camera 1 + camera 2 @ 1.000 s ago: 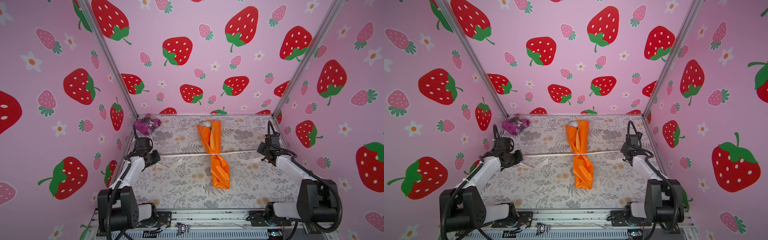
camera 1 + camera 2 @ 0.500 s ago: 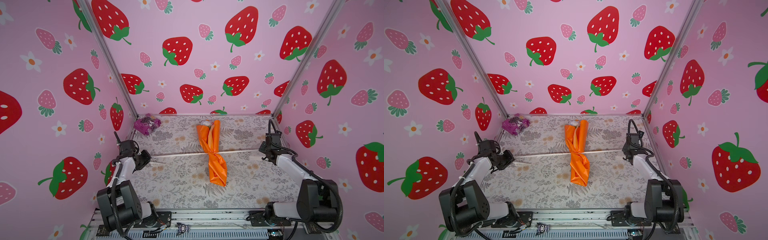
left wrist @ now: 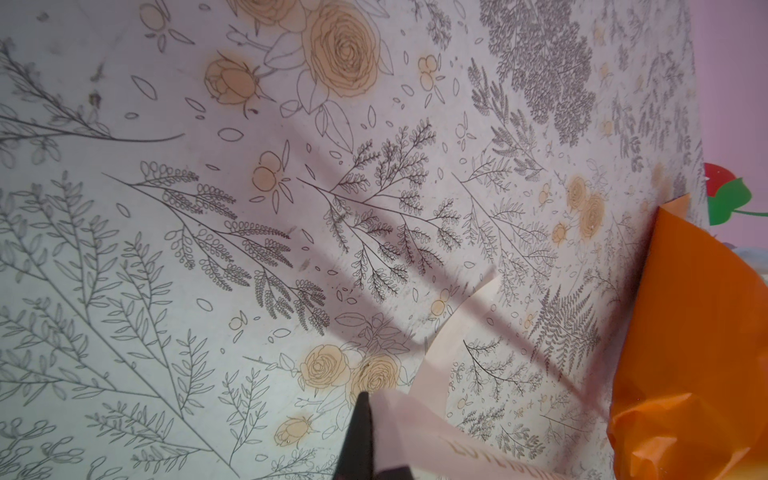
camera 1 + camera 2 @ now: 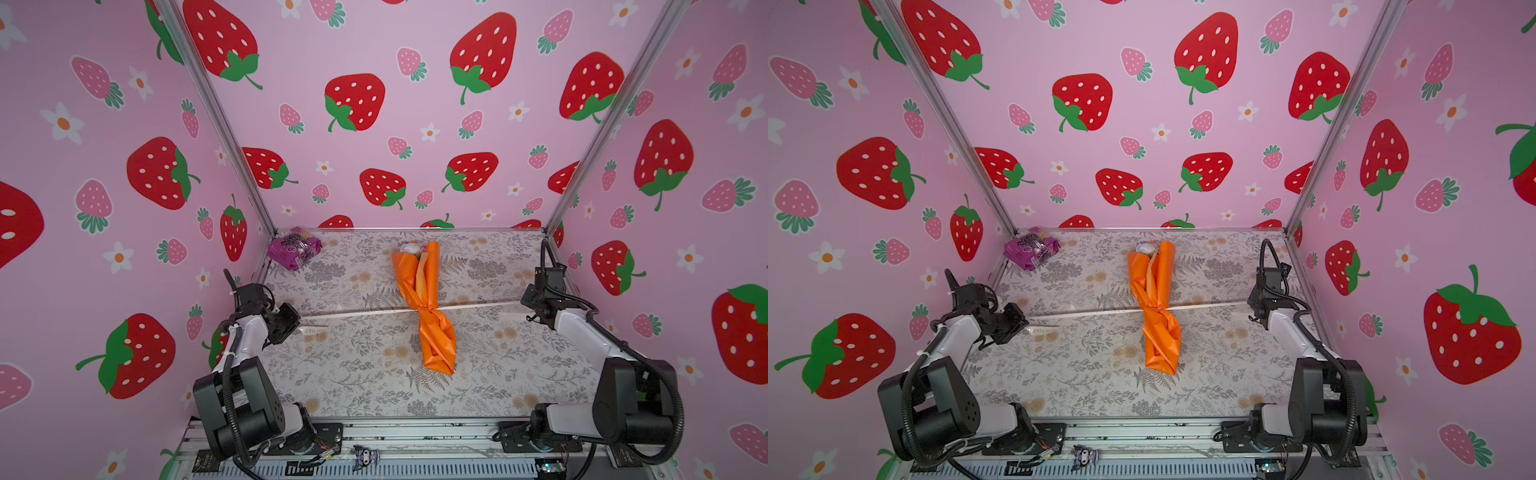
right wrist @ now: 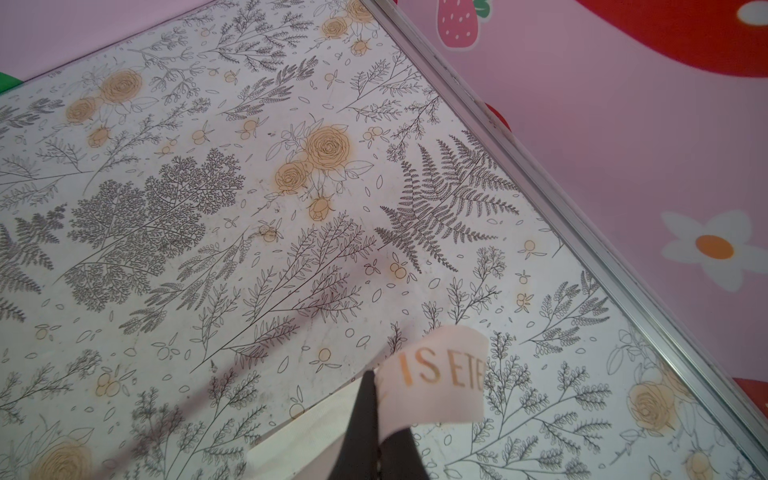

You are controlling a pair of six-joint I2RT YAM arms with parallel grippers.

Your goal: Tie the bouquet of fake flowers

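Bouquet (image 4: 420,282) at table (image 4: 353,374) centre, ribbon (image 4: 365,311) around it; packet (image 4: 294,248) far-left.

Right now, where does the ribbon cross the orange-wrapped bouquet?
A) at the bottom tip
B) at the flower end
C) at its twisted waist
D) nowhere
C: in both top views the ribbon meets the bouquet at its pinched, twisted middle, well short of either end.

One bouquet (image 4: 424,299) in orange paper, with a white flower (image 4: 409,248) and some pink showing at its top; one ribbon (image 5: 436,374); one purple packet (image 4: 294,248); two arms — a left arm (image 4: 245,336) and a right arm (image 4: 582,328); one small toy (image 4: 365,457) at the front; one table (image 4: 374,374).
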